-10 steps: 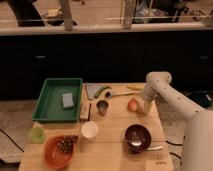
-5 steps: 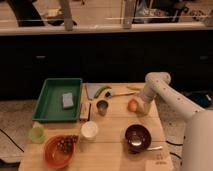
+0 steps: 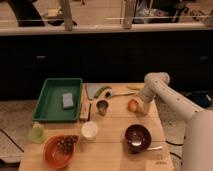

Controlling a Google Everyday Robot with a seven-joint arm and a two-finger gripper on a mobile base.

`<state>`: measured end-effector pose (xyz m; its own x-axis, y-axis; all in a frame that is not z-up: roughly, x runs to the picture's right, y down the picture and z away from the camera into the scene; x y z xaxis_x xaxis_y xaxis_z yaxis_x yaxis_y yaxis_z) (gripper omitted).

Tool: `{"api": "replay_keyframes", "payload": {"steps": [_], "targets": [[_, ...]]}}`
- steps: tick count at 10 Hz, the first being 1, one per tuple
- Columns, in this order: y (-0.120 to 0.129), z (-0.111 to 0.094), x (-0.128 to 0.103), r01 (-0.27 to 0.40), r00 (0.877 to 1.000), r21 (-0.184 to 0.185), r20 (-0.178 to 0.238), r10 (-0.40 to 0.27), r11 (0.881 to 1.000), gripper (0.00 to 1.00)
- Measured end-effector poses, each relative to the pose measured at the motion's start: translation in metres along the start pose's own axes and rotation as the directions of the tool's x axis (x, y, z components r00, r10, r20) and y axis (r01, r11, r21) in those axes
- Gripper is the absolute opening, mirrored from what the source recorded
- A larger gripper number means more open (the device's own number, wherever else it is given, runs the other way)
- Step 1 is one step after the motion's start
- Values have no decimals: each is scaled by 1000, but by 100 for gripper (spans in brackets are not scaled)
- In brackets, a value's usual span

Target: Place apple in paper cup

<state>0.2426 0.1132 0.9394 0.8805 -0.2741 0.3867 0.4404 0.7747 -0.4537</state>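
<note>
The worktop (image 3: pixel 112 152) carries a green tray (image 3: pixel 52 103). Well right of the tray, the hand (image 3: pixel 142 106) sits low; open or clamped, I cannot tell. The paper cup (image 3: pixel 89 130) stands near the tray's front right corner. The apple (image 3: pixel 132 105) lies right of the tray, just beside the hand.

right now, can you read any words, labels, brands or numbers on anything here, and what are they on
No text here can be read.
Pale mark at the front right corner of the table: too blurred to read.
Apple, paper cup, green tray: no lettering visible.
Gripper, beside the apple at the table's right side: no legible marking.
</note>
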Motion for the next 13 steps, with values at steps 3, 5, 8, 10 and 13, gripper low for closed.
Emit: {"api": "replay_keyframes", "payload": {"steps": [3, 5, 8, 10, 13], "targets": [[-1, 0, -4, 18, 1000, -1, -3, -18, 1000, 80], [-1, 0, -5, 23, 1000, 1, -4, -23, 1000, 80], [-1, 0, -8, 36, 999, 1, -6, -36, 999, 80], [-2, 0, -9, 42, 999, 2, -6, -42, 999, 80], [-1, 0, -11, 49, 999, 2, -5, -49, 999, 80]]}}
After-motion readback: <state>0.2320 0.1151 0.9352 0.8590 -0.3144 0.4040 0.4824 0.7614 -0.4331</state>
